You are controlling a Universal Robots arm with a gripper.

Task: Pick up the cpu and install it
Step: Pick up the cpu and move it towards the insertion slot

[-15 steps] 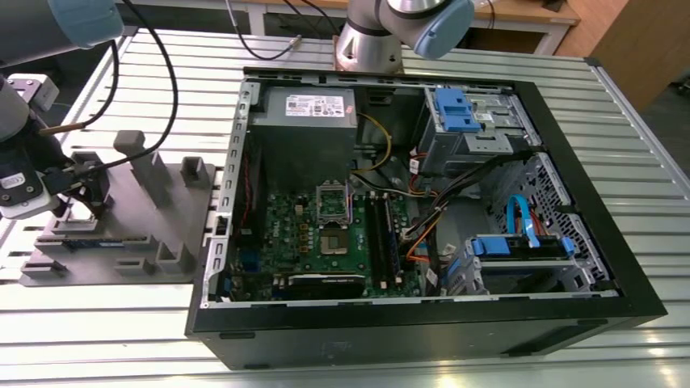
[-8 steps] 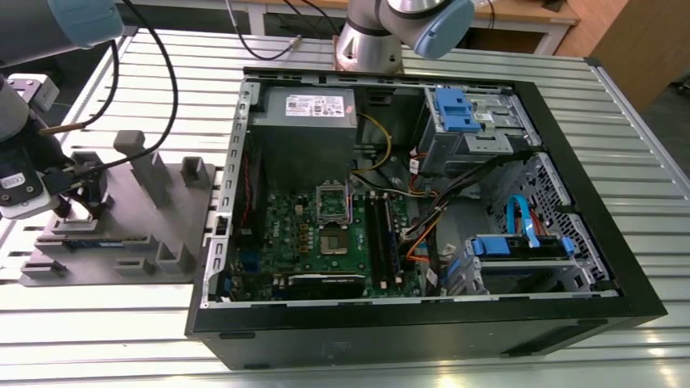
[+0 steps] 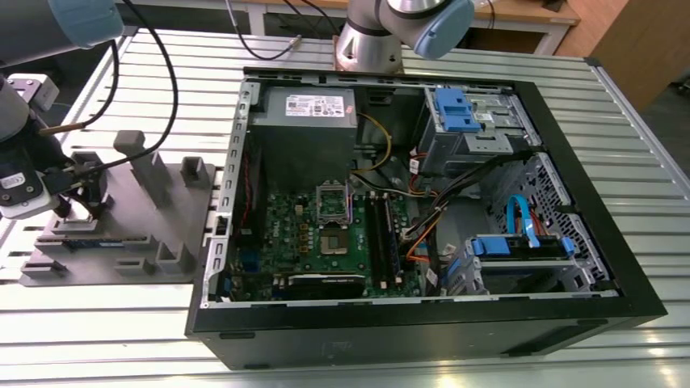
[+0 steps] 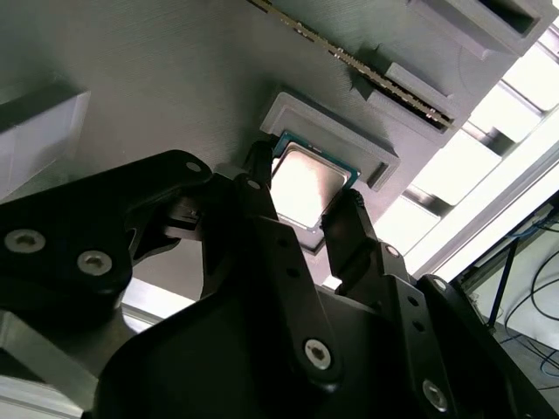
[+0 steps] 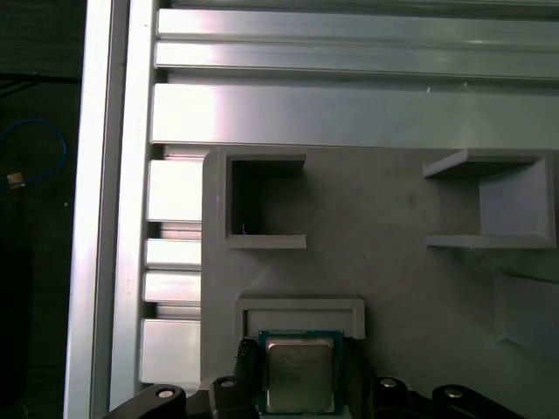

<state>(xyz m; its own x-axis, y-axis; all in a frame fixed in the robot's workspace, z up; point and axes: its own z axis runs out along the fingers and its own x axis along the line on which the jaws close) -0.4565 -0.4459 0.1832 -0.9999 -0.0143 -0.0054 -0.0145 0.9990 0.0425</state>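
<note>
Cpu seated in its pocket on the grey fixture; gripper set astride it.
Whether a clamp is made cannot be told. If the cpu is pinched off-centre, it may be tilted, jammed against the pocket wall, or dropped when lifted.

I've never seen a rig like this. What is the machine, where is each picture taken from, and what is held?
It is a robot arm with a grasping tool at its end. The exterior view comes from a camera off the arm: an open computer case and a grey holder stand on a slatted metal table. Both wrist views come from cameras riding on the arm. They show the tool down at the cpu, a small silver square chip lying in a recess of the holder. Nothing is lifted yet.
</note>
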